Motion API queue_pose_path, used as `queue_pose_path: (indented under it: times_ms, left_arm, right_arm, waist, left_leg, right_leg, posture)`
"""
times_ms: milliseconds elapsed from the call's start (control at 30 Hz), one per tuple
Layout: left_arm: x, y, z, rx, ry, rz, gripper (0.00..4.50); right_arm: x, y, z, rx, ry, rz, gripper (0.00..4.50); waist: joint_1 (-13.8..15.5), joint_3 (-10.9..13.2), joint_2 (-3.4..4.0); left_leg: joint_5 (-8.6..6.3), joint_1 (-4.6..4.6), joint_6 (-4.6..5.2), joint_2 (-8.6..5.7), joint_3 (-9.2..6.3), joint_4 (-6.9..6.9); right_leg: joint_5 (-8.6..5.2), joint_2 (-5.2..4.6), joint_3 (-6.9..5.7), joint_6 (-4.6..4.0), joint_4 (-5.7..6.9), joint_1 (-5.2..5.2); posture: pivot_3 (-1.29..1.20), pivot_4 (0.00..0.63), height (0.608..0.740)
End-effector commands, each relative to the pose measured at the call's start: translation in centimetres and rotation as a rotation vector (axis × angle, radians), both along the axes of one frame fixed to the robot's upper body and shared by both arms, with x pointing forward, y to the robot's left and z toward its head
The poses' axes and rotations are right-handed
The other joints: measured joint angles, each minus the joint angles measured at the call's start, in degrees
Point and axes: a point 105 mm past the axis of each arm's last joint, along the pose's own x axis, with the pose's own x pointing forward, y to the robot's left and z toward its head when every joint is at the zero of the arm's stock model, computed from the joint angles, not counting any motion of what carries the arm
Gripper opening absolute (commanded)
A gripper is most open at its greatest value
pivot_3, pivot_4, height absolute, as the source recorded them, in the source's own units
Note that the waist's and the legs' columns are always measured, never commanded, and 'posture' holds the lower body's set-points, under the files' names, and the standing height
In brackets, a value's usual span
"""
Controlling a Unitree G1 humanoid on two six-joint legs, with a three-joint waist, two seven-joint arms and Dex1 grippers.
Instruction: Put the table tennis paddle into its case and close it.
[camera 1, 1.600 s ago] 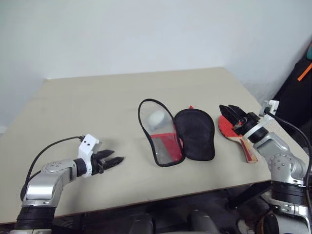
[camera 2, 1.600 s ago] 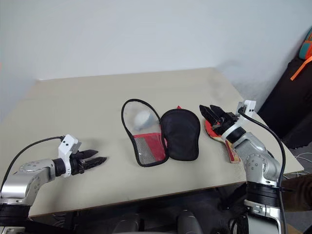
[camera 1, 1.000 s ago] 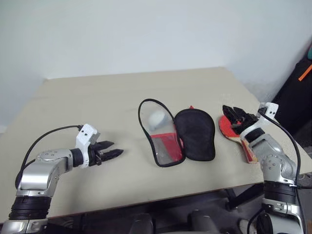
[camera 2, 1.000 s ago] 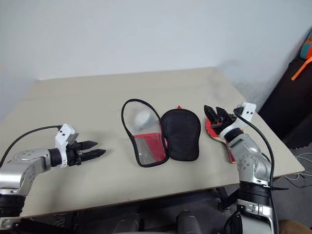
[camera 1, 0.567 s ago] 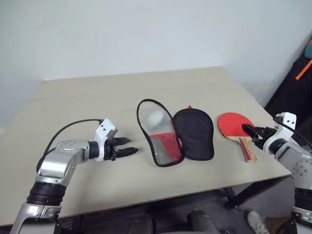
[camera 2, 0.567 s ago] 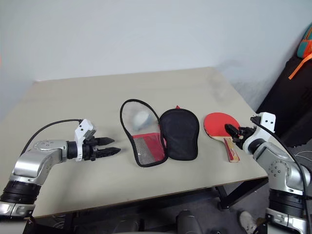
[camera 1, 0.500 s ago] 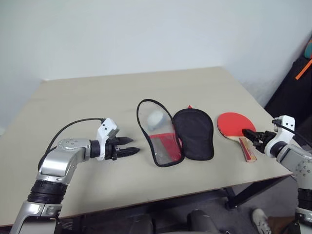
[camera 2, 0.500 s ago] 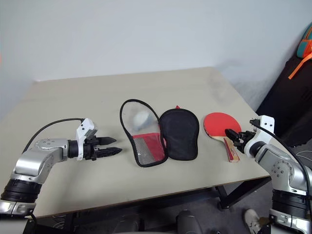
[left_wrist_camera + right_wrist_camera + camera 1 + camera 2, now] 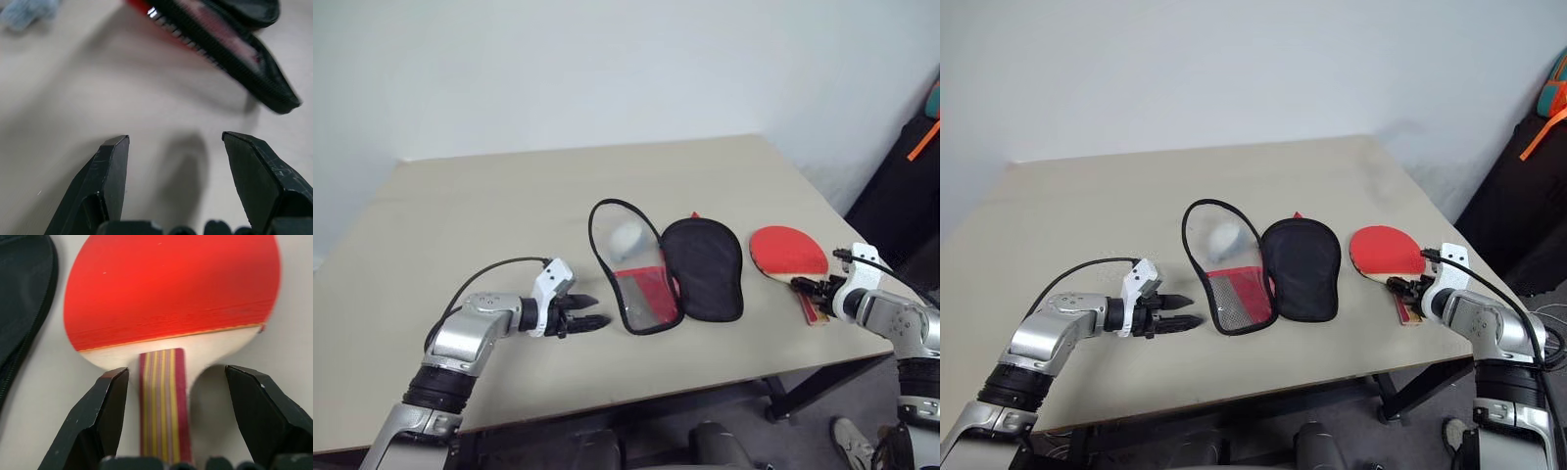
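The table tennis paddle [image 9: 788, 250] lies red face up at the table's right side, with its striped handle [image 9: 164, 396] pointing toward the front edge. My right gripper [image 9: 176, 374] is open and low over the table, one finger on each side of the handle, not gripping it. The case [image 9: 703, 269] lies unzipped mid-table. Its black half is on the right and its red mesh half [image 9: 636, 284] on the left. My left gripper [image 9: 592, 311] is open just left of the case, with nothing between its fingers.
A small whitish-grey lump [image 9: 626, 235] sits in the case's left half. A black bag with an orange strap [image 9: 913, 176] stands beyond the table's right edge. The paddle lies close to the table's front right corner [image 9: 847, 357]. Bare tabletop [image 9: 489, 206] stretches left and back.
My left gripper has moved right, up close to the case. My right gripper has dropped from over the paddle's face and drawn back to straddle the handle.
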Motion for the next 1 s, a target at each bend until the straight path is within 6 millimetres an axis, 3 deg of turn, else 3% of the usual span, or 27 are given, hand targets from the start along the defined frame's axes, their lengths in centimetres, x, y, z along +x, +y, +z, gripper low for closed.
queue_pose_path:
  times_ms: [33, 433, 533, 700, 833, 1000]
  left_arm:
    - [0.7, -0.1, 1.1, 0.006, -0.052, -0.009, 3.25]
    - [0.9, -0.6, 0.7, -0.005, -0.049, 0.011, 3.25]
    - [1.1, -0.6, 0.8, -0.007, -0.051, 0.011, 3.25]
    - [1.3, -0.7, 0.8, -0.006, -0.053, 0.011, 3.25]
    - [1.4, -0.7, 0.9, -0.007, -0.053, 0.015, 3.25]
    - [1.3, -0.7, 0.8, -0.005, -0.057, 0.015, 3.25]
  right_arm:
    - [-0.3, -0.5, 0.1, -0.054, 0.036, 0.011, 3.39]
    - [-0.8, -0.1, 0.2, -0.048, 0.058, 0.024, 3.39]
    - [-0.6, 0.2, 0.0, -0.049, 0.064, 0.031, 2.84]
    - [-0.6, 0.6, -0.6, -0.061, 0.094, 0.031, 1.15]
    - [-0.5, 0.6, -0.4, -0.065, 0.093, 0.02, 1.15]
    - [0.8, -0.6, 1.3, -0.126, 0.031, -0.081, 1.15]
  waist:
    - [0.0, 0.0, -0.02]
    - [0.09, -0.02, -0.07]
    - [0.08, -0.02, -0.07]
    - [0.0, -0.04, -0.09]
    - [0.0, -0.07, -0.16]
    - [-0.07, -0.08, -0.18]
  left_leg:
    - [0.0, 0.0, 0.0, 0.0, 0.0, 0.0]
    - [0.0, 0.0, 0.0, 0.0, -0.03, 0.01]
    - [0.0, 0.0, 0.0, 0.0, -0.03, 0.02]
    - [0.0, 0.02, 0.0, 0.0, -0.03, 0.02]
    - [0.0, 0.03, 0.0, 0.0, -0.03, 0.02]
    - [0.0, 0.04, 0.0, 0.0, -0.02, 0.02]
  right_leg:
    - [0.0, 0.0, 0.0, 0.0, 0.0, 0.01]
    - [0.0, 0.02, 0.0, 0.0, -0.01, 0.04]
    - [0.0, 0.01, 0.0, 0.0, -0.01, 0.04]
    - [0.0, 0.02, 0.0, 0.0, 0.0, 0.05]
    - [0.0, 0.03, 0.01, 0.0, 0.01, 0.06]
    - [0.0, 0.04, 0.02, 0.01, 0.01, 0.06]
  posture:
    - [0.0, 0.0, 0.74]
    - [0.0, 0.0, 0.74]
    - [0.0, 0.0, 0.74]
    - [0.0, 0.0, 0.74]
    - [0.0, 0.0, 0.74]
    - [0.0, 0.0, 0.74]
